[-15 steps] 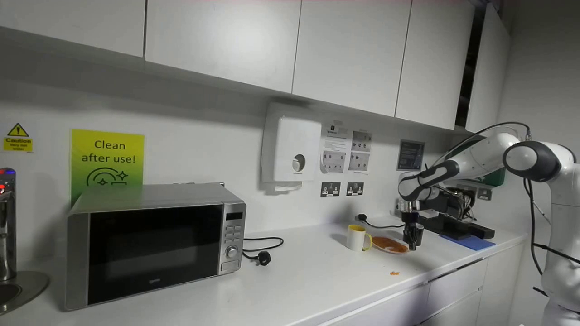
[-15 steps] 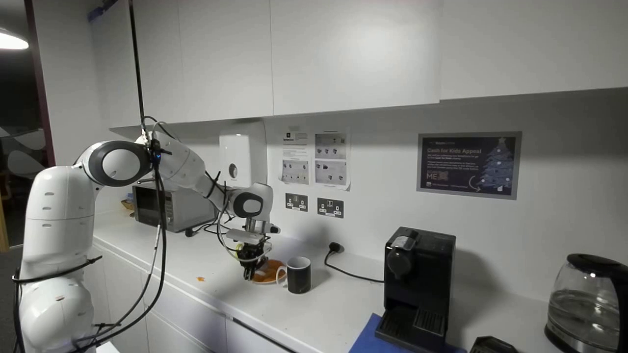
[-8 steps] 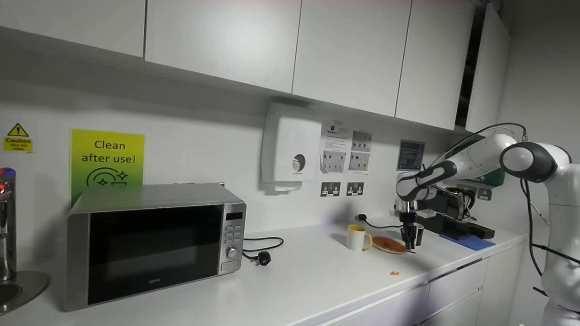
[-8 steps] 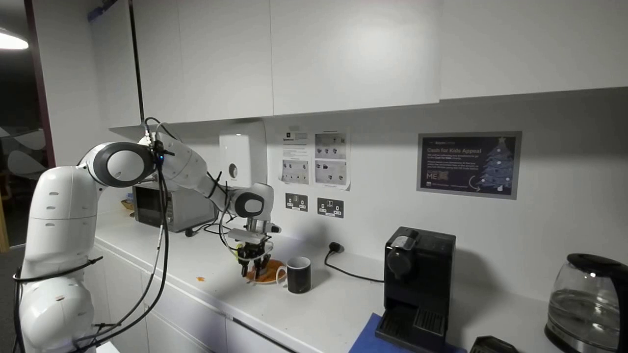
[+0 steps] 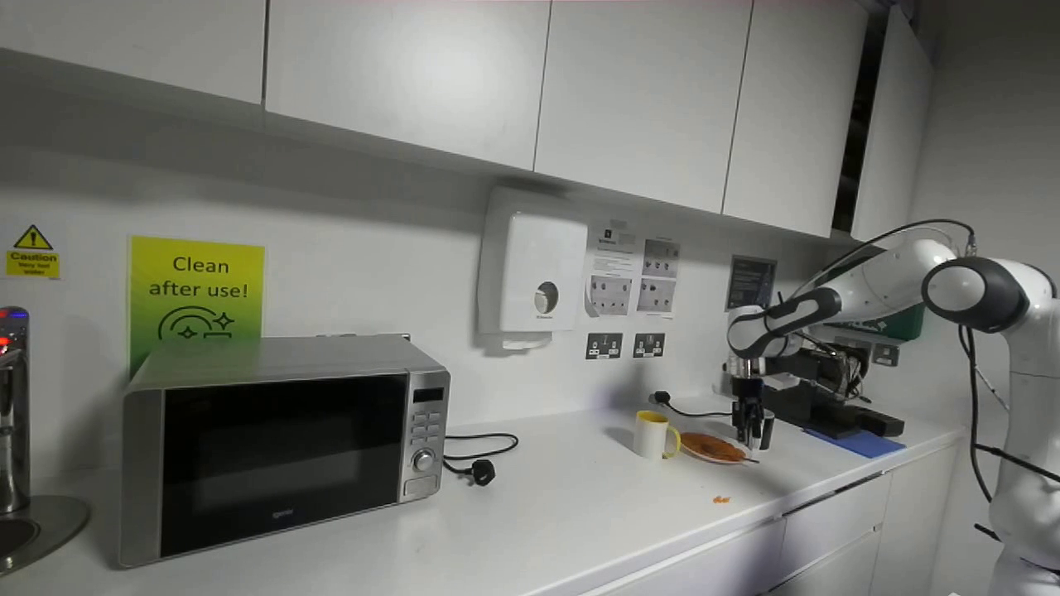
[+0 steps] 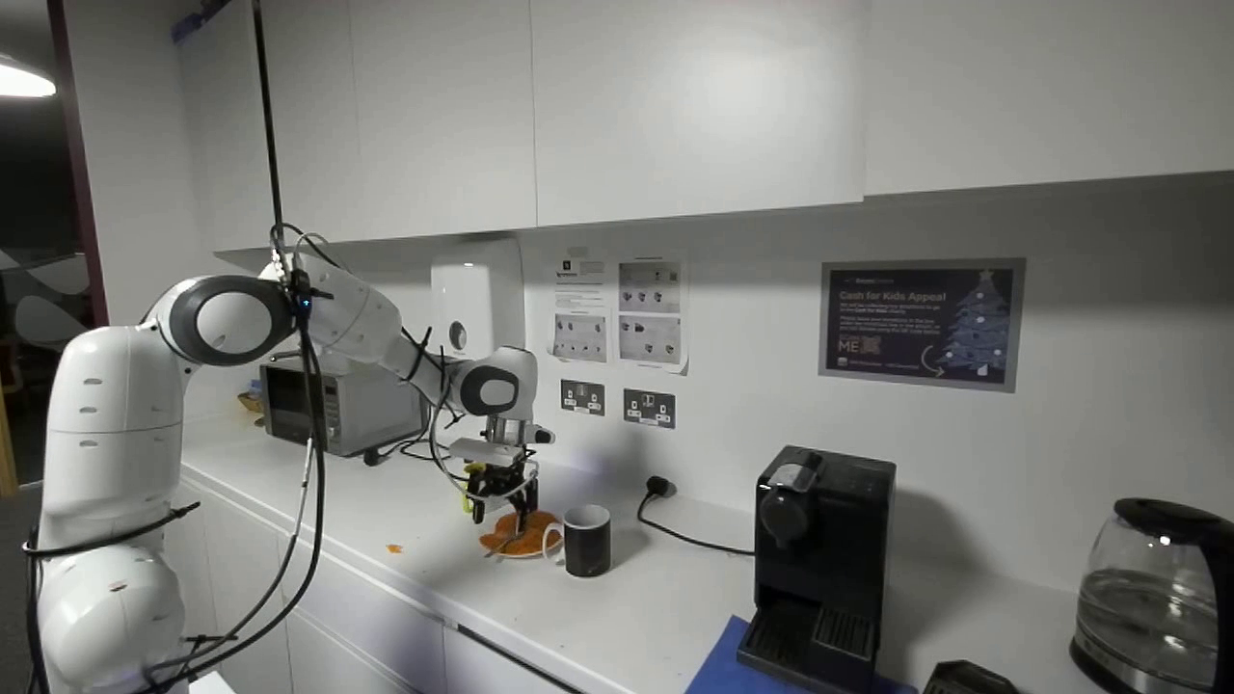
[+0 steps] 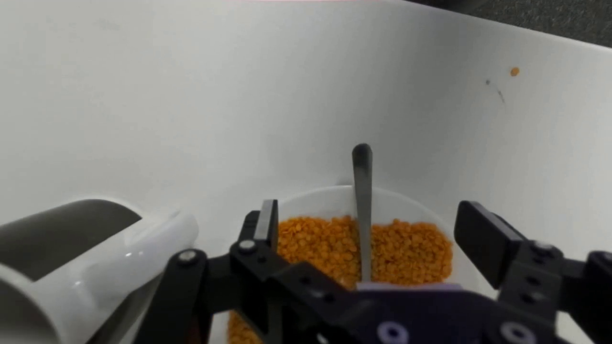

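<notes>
The black two-fingered gripper (image 7: 367,224) now has its jaws spread wide, with nothing pinched in them. A second ago the fingers (image 7: 483,234) stood together; half a second ago they were partly parted; now they are far apart and the gripper sits slightly higher.

Nearest, in the gap between the fingers and touching neither in the wrist view, lies a slim grey metal utensil (image 7: 363,205) with a rounded handle end. Its handle crosses the rim beneath it and pokes out past the fingertips; its head is hidden behind the gripper's body, so spoon or fork cannot be told. I judge the change to be a release: the utensil is free of the jaws and seems to rest by its own weight.

Below the jaws, bearing the utensil, is a shallow round white dish (image 7: 320,203) holding a broad bed of small orange lentil-like grains (image 7: 411,248). With the fingers parted and lifted, more of that bed shows in an exterior view than a second ago. Whether a fingertip brushes it, I cannot tell.

Close beside the jaws stands an upright black cylindrical mug with a white handle (image 6: 586,542), the handle turned towards the dish. On the dish's other side is a white mug with a yellow handle (image 5: 652,434). Further from the jaws, a little orange spill (image 5: 721,500) lies on the smooth white counter (image 5: 530,530).

Farther off, a boxy black coffee machine (image 6: 819,559) stands on a flat blue mat (image 6: 718,665), and well apart sits a silver-and-black microwave (image 5: 286,455).
</notes>
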`<action>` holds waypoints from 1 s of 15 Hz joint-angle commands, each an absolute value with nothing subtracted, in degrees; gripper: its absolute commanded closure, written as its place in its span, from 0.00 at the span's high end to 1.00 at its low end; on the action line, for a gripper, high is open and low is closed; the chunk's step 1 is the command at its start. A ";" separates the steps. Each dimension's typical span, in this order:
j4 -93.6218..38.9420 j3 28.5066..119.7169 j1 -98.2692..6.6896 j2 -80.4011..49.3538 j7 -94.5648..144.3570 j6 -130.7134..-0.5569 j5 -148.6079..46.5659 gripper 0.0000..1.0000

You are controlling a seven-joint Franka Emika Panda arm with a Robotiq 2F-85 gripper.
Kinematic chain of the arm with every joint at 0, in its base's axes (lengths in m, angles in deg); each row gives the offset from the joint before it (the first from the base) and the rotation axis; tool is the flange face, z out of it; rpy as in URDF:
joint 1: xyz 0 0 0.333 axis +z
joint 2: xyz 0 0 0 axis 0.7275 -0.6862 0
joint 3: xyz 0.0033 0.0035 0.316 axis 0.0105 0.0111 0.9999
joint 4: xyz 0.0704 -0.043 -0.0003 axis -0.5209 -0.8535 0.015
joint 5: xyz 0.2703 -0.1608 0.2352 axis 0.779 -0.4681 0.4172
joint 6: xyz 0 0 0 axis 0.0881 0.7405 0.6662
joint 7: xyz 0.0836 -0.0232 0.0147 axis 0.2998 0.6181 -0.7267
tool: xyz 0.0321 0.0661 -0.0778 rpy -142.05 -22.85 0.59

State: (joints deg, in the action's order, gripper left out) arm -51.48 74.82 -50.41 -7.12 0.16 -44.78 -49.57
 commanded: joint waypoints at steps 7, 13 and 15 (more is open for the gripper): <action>-57.28 74.15 -50.67 11.21 14.27 -44.19 -55.26 1.00; -63.71 73.99 -51.23 21.52 14.26 -46.91 -59.68 1.00; -65.96 73.55 -50.95 24.23 12.49 -50.32 -59.91 1.00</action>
